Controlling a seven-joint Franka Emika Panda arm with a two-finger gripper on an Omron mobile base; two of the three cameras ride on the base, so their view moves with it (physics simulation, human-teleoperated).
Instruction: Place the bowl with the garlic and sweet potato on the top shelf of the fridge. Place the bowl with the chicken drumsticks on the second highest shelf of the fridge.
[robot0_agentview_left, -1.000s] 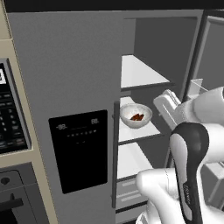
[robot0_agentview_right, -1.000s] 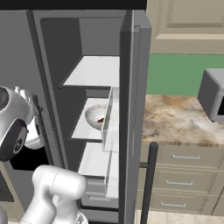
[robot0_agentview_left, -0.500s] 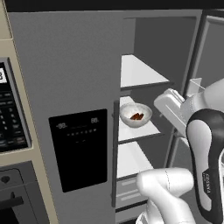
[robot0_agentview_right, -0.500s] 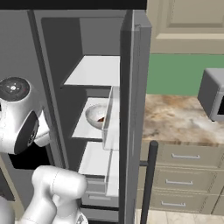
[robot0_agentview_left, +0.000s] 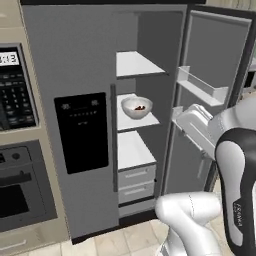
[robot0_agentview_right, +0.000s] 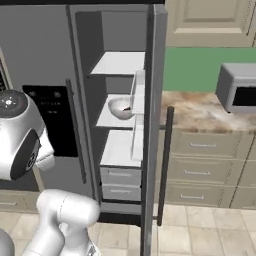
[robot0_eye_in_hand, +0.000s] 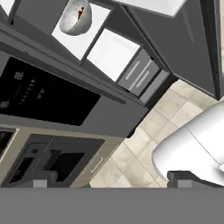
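The grey fridge (robot0_agentview_left: 75, 60) stands with its right door swung open. The white bowl with chicken drumsticks (robot0_agentview_left: 137, 107) (robot0_agentview_right: 120, 107) (robot0_eye_in_hand: 75, 17) rests on the second highest shelf (robot0_agentview_left: 131, 121), with reddish-brown meat (robot0_agentview_left: 140, 107) inside it. Above it, the top shelf (robot0_agentview_left: 135, 64) (robot0_agentview_right: 117, 64) is a bare white board. The bowl with the garlic and sweet potato is out of view. My gripper (robot0_eye_in_hand: 111, 181) is open, holds nothing, and is well back from the shelves, looking down past the fridge front to the floor. My white wrist (robot0_agentview_left: 195, 125) hangs in front of the open door.
A black wall oven (robot0_agentview_left: 15, 195) with a keypad panel (robot0_agentview_left: 15, 100) stands left of the fridge. Clear door bins (robot0_agentview_left: 200, 85) line the open door (robot0_agentview_right: 155, 125). White drawers (robot0_agentview_left: 135, 182) sit below the shelves. A counter (robot0_agentview_right: 200, 112) with a microwave (robot0_agentview_right: 237, 87) lies to the right.
The whole picture has shifted, so the base has moved and the fridge looks farther off. The white bowl stays on its shelf. The arm has swung up and back; the gripper stays open.
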